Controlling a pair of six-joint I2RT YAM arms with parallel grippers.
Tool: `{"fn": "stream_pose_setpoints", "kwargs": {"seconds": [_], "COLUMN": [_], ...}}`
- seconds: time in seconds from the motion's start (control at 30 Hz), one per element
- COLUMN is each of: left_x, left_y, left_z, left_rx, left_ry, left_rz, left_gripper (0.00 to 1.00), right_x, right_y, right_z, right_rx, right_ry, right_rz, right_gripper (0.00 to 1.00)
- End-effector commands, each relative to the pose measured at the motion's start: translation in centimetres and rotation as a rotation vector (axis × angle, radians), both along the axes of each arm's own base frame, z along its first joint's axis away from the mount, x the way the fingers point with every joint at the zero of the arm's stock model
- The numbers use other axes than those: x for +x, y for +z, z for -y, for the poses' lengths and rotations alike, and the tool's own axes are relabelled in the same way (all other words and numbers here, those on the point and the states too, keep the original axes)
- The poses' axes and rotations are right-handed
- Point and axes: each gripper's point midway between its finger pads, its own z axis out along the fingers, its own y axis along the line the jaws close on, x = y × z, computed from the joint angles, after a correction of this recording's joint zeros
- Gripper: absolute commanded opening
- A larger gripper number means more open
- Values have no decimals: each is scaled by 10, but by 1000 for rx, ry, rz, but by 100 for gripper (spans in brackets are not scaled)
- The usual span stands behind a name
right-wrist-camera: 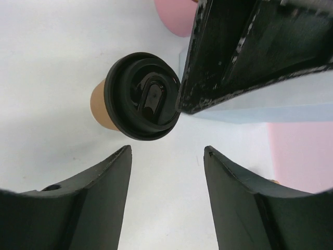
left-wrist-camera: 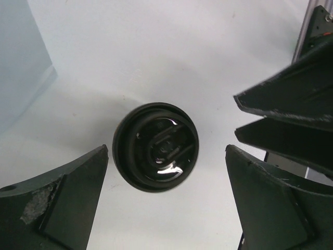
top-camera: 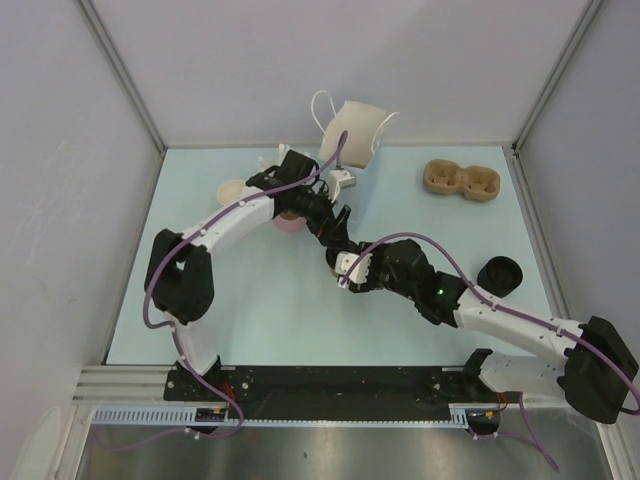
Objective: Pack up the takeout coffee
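Observation:
The takeout coffee (right-wrist-camera: 139, 97) is a kraft-brown paper cup with a round black lid (left-wrist-camera: 155, 147), standing upright on the pale table. In the top view both grippers meet over it and mostly hide it. My left gripper (left-wrist-camera: 166, 156) hangs above it, open wide, and the lid sits just beyond its fingertips, touching neither. My right gripper (right-wrist-camera: 167, 149) is open with nothing between its fingers, and the cup stands a little past its tips. A left finger (right-wrist-camera: 244, 52) is close beside the lid. The grippers (top-camera: 335, 232) (top-camera: 338, 262) nearly touch at the table's middle.
A white paper bag (top-camera: 355, 130) with handles stands at the back centre. A brown cup carrier (top-camera: 461, 181) lies at the back right. A stack of black lids (top-camera: 500, 273) stands at the right. A pink cup (top-camera: 290, 222) and tan cups (top-camera: 232, 190) sit under the left arm.

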Motion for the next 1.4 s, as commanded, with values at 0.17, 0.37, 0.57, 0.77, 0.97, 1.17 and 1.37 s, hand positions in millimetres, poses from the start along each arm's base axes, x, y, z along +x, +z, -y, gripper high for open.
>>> {"fn": "stream_pose_setpoints", "kwargs": {"seconds": [0.17,0.37,0.57,0.77,0.97,1.17,1.37], "left_x": [-30,-45,-50,-58,-71,-68,-67], "left_y": [61,84,89,67,56,54,46], "left_z": [-25,-56,-112,-169,-183,-181,-182], "left_rx": [-49,-58,-70,-115,-112,-123,-126], "left_ry": [-129,-118,3,169,219,221,218], "left_rz": [150,205,220,173,208,189,171], "left_gripper": [99,99,100,99,100,99,99], "right_x": [-6,-1,-2,10,19,16,12], "right_y": [44,37,24,14,12,9,-7], "right_z": [3,4,-9,-23,-33,-39,-35], "right_rx": [42,-25,-77,-97,-85,-106,-158], "right_ry": [71,105,202,254,294,338,358], "right_rz": [-69,-90,-144,-176,-226,-268,-313], "right_gripper": [84,90,88,81,67,66,62]}}
